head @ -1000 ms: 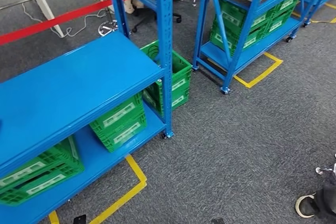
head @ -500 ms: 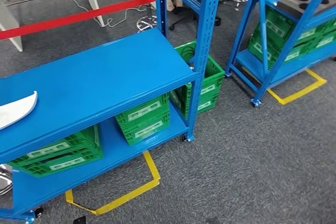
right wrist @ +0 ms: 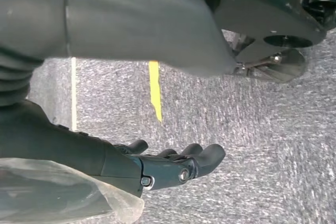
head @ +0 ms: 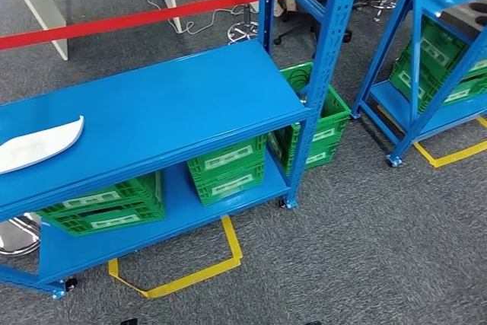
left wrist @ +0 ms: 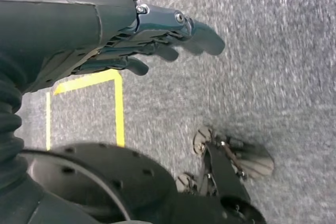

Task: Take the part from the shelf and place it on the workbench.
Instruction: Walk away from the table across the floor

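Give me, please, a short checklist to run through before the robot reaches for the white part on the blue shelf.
1. Part located: white part lies flat on the blue shelf, at the head view's left edge. Ok.
2. Part centred before the robot: not ok; it sits far left.
3. Left hand free: fingers extended, holding nothing, hanging over the carpet. Ok.
4. Right hand free: fingers extended, holding nothing. Ok.
5. Shelf surface around the part: bare blue. Ok.
6. Workbench position: cannot tell.

Left hand [left wrist: 158, 45] empty, fingers extended, above carpet [left wrist: 277, 77].
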### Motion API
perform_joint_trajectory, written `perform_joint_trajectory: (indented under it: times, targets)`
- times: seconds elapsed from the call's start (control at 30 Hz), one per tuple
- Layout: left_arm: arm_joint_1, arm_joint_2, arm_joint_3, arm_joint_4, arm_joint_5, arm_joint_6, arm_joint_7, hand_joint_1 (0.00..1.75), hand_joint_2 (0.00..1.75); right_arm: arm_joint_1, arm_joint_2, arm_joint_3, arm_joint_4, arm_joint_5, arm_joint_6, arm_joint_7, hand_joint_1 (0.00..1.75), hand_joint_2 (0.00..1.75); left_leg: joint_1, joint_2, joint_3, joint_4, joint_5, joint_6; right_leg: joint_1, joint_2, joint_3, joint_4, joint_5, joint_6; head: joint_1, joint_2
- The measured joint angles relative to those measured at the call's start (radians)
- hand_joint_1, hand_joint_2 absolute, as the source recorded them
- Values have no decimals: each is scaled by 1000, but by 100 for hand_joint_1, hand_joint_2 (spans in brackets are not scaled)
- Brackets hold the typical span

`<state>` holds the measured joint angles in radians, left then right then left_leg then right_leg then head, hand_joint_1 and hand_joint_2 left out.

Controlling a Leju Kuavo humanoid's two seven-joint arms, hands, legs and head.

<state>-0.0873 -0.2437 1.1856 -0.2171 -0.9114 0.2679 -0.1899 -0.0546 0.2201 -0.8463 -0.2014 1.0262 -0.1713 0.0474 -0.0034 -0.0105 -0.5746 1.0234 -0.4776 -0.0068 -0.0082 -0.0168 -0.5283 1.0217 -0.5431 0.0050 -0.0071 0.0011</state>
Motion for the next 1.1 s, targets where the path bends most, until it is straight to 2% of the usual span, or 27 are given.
perform_joint_trajectory:
  times: [0.07, 0.17, 0.27, 0.3, 0.4, 0.43, 0.47, 0.6, 0.63, 0.77, 0.9, 0.97, 1.1]
  targets:
    - [3, 1, -4, 0, 0, 0, 0, 0, 175, 0, 0, -2, 0, 0, 0, 1, 0, 175, -1, 0, 0, -3, 1, -7, -1, 0, 1, -1, 0, -2, 1, 0]
    - [5, 4, -17, 0, -23, 10, 15, 0, 175, 0, 0, -3, -1, -11, -8, 39, 0, 175, -3, 0, 0, -3, 0, -4, -3, 1, 4, -9, 4, 3, 1, 0]
    - [14, 16, -70, -2, -24, 18, 41, 0, 175, 7, -6, 16, -7, -54, -15, 87, 0, 175, -3, 0, 1, -3, -1, 0, -3, 1, 6, -15, 6, 8, 1, 0]
    - [19, 21, -91, -2, -11, 16, 45, 0, 131, 9, -8, 26, -9, -71, -15, 89, 0, 175, -3, 0, 1, -2, -1, 1, -3, 2, 6, -16, 7, 9, 1, 0]
    - [31, 36, -151, -8, 39, 3, 55, 0, 0, 18, -18, 61, -17, -125, -8, 89, 0, 44, -3, 0, 2, -2, -2, 5, -4, 1, 4, -17, 6, 13, 0, 0]
    - [35, 41, -172, -11, 55, -3, 58, 0, 0, 22, -21, 75, -20, -144, -4, 87, 0, 0, -3, 0, 2, -2, -3, 6, -4, 1, 4, -17, 6, 14, 0, 0]
    - [40, 45, -192, -13, 73, -8, 60, 0, 0, 26, -24, 89, -23, -162, 0, 84, 0, 0, -3, 0, 3, -2, -3, 6, -4, 1, 4, -18, 6, 14, 0, 0]
    - [56, 63, -275, -23, 145, -30, 72, 0, 0, 42, -37, 146, -34, -236, 13, 74, 0, 175, -3, 0, 3, -2, -3, 6, -3, 1, 6, -18, 6, 14, 0, 0]
    - [61, 67, -296, -26, 162, -35, 75, 0, 0, 46, -41, 161, -37, -254, 17, 71, 0, 175, -3, 0, 3, -2, -3, 6, -3, 1, 7, -18, 6, 14, 0, 0]
    - [77, 84, -377, -38, 234, -58, 84, 0, 0, 60, -59, 223, -51, -329, 32, 60, 0, 0, -2, 0, 3, -2, -3, 6, -2, 1, 8, -17, 6, 14, 0, 0]
    - [94, 100, -465, -52, 307, -79, 96, 0, 175, 75, -75, 286, -64, -402, 46, 49, 0, 0, -1, 0, 3, -2, -3, 6, -2, 1, 8, -17, 5, 14, 0, 0]
    - [103, 108, -507, -58, 344, -91, 100, 0, 175, 83, -84, 319, -72, -441, 54, 43, 0, 0, -1, 0, 3, -2, -3, 6, -2, 1, 8, -17, 5, 14, 0, 0]
    - [120, 125, -594, -72, 418, -113, 112, 0, 0, 98, -100, 383, -87, -517, 69, 31, 0, 0, -1, 0, 4, -2, -3, 6, -2, 1, 6, -17, 5, 14, 0, 0]
